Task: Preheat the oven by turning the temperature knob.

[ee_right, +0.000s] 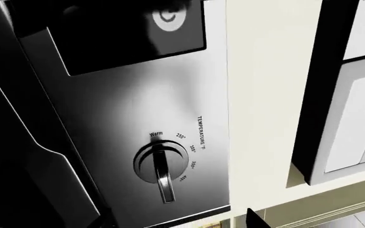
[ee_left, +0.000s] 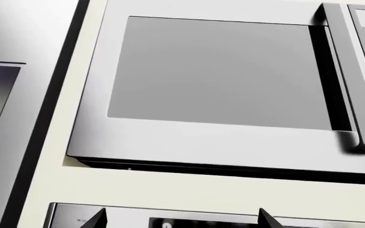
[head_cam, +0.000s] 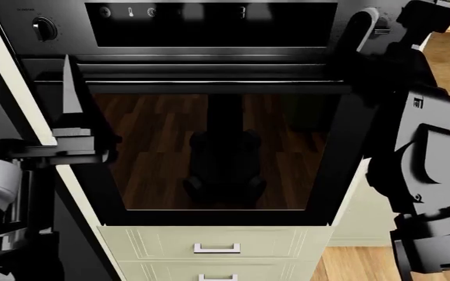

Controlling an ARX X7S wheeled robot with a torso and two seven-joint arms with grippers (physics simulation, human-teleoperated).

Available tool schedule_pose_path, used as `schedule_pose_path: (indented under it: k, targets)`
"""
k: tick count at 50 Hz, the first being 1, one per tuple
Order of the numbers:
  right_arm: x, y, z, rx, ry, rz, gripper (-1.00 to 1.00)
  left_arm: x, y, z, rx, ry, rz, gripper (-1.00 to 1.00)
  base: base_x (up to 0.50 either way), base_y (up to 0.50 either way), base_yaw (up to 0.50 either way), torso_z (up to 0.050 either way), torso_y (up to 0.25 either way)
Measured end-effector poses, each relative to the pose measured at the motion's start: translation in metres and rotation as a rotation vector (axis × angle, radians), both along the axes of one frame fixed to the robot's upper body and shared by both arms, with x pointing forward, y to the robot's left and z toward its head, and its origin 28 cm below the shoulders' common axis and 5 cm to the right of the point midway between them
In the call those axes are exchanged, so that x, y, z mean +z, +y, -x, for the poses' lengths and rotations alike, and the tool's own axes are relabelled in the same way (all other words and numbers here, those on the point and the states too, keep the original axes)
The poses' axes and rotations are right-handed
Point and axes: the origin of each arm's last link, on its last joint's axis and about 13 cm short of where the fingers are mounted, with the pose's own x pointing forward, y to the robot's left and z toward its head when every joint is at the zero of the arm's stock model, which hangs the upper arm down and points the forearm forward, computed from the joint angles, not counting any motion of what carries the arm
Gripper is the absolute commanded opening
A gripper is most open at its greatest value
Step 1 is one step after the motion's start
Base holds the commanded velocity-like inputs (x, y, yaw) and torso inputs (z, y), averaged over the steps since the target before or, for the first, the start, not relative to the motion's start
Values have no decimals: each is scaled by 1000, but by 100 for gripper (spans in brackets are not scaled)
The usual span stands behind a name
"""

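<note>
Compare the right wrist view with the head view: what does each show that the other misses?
Only the right wrist view shows the temperature knob with its dial labels, Warm through the degree marks, under the word TEMPERATURE. Only the head view shows the oven window, its steel bar handle, the other knob, the cream drawers and the right arm raised to the panel's right end. Both show the dark display panel.

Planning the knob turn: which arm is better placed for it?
Right. Its claw is raised at the temperature knob, which shows near the middle of its wrist view. The left claw sits lower at the oven door's left edge, facing the microwave.
</note>
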Motion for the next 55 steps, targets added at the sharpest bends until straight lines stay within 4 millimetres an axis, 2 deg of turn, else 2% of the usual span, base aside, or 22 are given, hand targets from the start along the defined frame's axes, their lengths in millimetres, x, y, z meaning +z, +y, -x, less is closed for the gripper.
schedule_pose_path:
  k: [18, 35, 55]
  targets:
    - [19, 7, 0, 23, -26, 26, 100, 0, 0, 0, -1, 1, -1, 100, 0, 0, 0, 0, 0]
    - [14, 14, -4, 72, -6, 22, 100, 0, 0, 0, -1, 2, -2, 100, 0, 0, 0, 0, 0]
    - [6, 10, -4, 65, 3, 10, 100, -3, -2, 0, -4, 7, -10, 100, 0, 0, 0, 0, 0]
